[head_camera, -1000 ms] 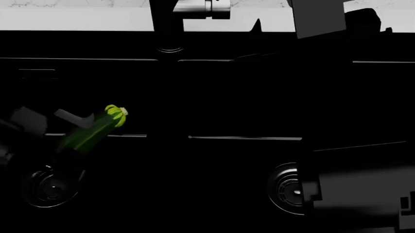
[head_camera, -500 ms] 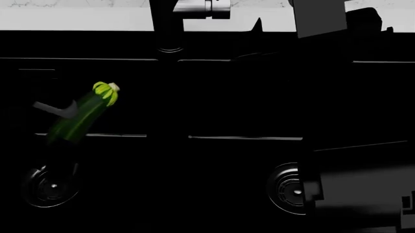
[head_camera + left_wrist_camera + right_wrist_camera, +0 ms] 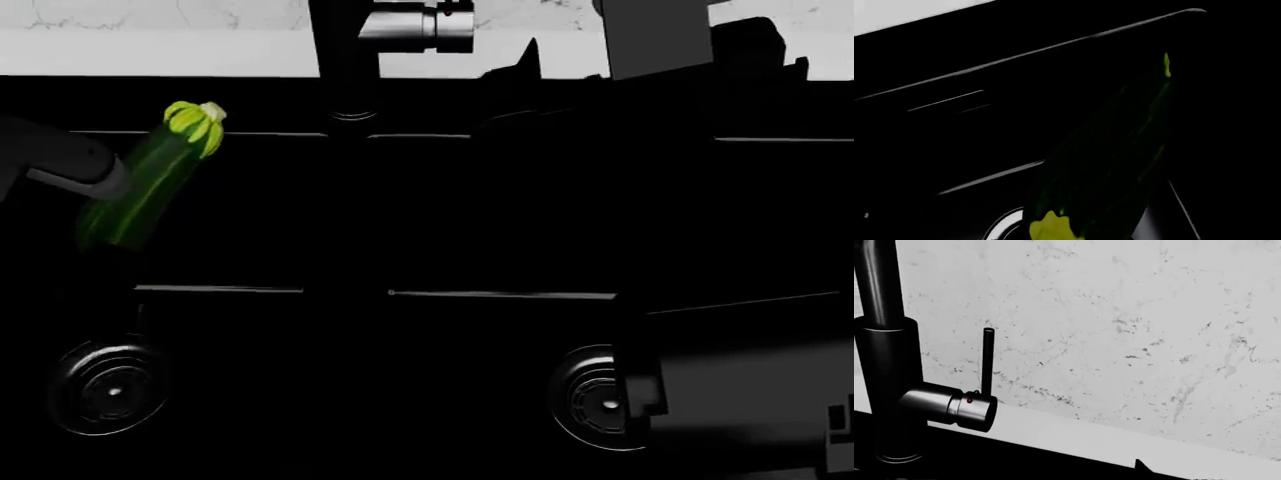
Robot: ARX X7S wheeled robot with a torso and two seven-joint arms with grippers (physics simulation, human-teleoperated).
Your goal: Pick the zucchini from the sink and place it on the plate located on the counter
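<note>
- The left gripper (image 3: 104, 185) is closed around the lower half of the zucchini (image 3: 144, 185), one grey finger showing just beside its left flank; the rest of that arm is lost in the dark.
- The zucchini hangs tilted above the left part of the sink (image 3: 467, 220), stem end up and leaning toward the back rim, clear of the basin floor.
- From the left wrist camera the zucchini (image 3: 1104, 165) fills the middle of the view, very dark, with a pale yellow-green patch at the frame edge.
- It is glossy dark green with lighter streaks along its length and a ribbed, bright yellow-green stem (image 3: 195, 120).
- Below it sits the left drain (image 3: 110, 388), a round metallic ring; a second drain (image 3: 594, 395) lies well apart to the right, partly covered by the right arm's dark bulk (image 3: 741, 390).
- The faucet (image 3: 350, 50) rises at the back centre, its metallic handle (image 3: 416, 24) pointing right.
- The right gripper cannot be seen; its wrist camera shows only the faucet column (image 3: 884, 355), the handle (image 3: 954, 407) and a marbled white wall (image 3: 1134, 330).
- A strip of white countertop (image 3: 160, 52) runs behind the sink.
</note>
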